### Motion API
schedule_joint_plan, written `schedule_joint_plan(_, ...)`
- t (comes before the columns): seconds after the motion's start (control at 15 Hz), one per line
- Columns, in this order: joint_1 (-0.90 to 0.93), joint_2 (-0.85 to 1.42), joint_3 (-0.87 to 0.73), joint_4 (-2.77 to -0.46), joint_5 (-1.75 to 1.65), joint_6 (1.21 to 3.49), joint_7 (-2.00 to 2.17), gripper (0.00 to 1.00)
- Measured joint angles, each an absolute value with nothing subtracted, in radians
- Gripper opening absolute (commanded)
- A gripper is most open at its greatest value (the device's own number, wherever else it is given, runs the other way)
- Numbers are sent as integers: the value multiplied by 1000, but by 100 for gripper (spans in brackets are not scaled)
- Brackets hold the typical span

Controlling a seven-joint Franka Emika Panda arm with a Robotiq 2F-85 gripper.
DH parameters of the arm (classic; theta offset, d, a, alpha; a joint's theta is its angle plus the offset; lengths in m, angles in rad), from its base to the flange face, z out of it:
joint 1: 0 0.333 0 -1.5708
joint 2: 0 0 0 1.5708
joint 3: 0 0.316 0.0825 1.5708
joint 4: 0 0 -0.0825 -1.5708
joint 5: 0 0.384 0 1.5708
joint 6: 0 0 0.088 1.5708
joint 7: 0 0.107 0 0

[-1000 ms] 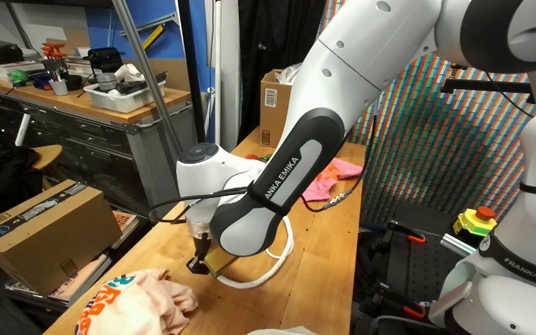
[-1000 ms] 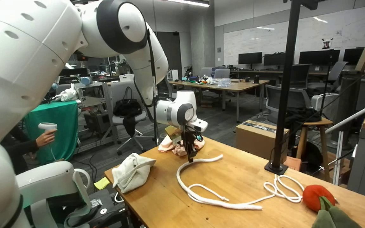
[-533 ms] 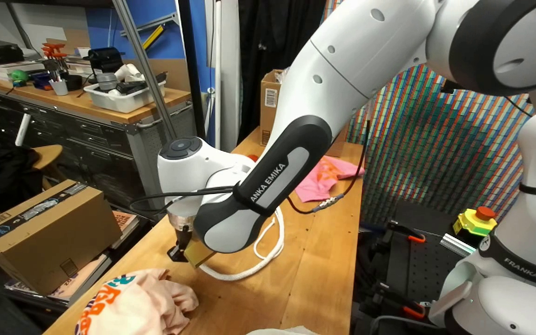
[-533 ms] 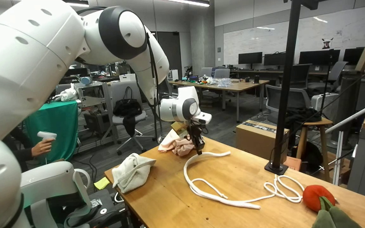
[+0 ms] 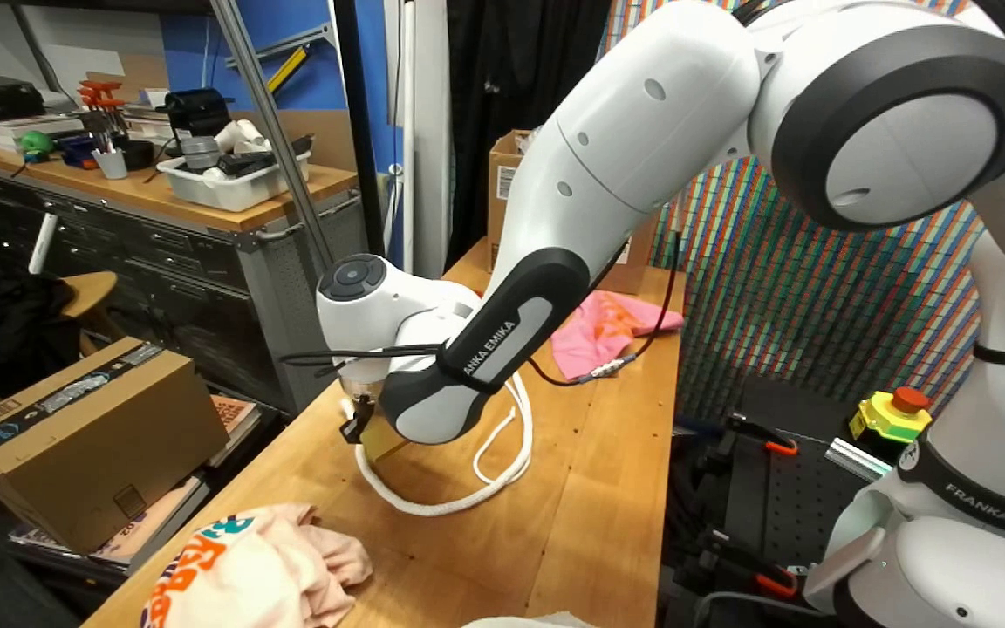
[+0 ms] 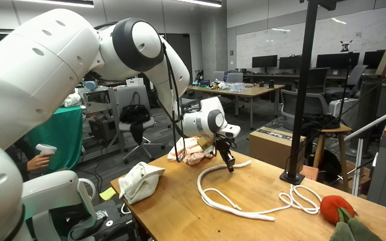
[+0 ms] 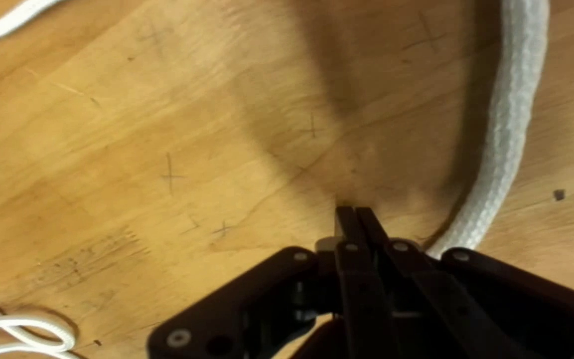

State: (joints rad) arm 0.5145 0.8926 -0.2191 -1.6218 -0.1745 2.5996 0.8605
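Your end effector [image 7: 355, 208] stood over the tabletop [image 6: 166, 207] with its jaws fully together. You had one thick white rope [image 7: 511, 109] just beside it, curving along the right of the wrist view. Farther out lay one peach cloth [image 5: 267, 571], one pale cloth [image 6: 141, 184], one pink cloth [image 5: 603, 336] and one red plush toy [image 6: 334, 208].

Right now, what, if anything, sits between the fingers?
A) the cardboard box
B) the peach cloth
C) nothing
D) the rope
C: in the wrist view the fingers are closed together, and the rope runs outside them.
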Motion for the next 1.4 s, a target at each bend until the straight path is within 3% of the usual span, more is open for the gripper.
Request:
schedule_joint_plan(0.4,517,907,-251,-1599,-191,2599,912,6)
schedule_joint_plan(0.47,518,905,-258,-1597,-195,2599,922,26)
schedule_joint_plan(0.6,518,895,-270,-1598,-196,2598,937,37)
schedule_joint_plan(1.13,519,840,-343,-1714,-278,2592,1064,99)
schedule_joint_plan(1.4,519,796,-365,-1813,-316,2582,1137,100)
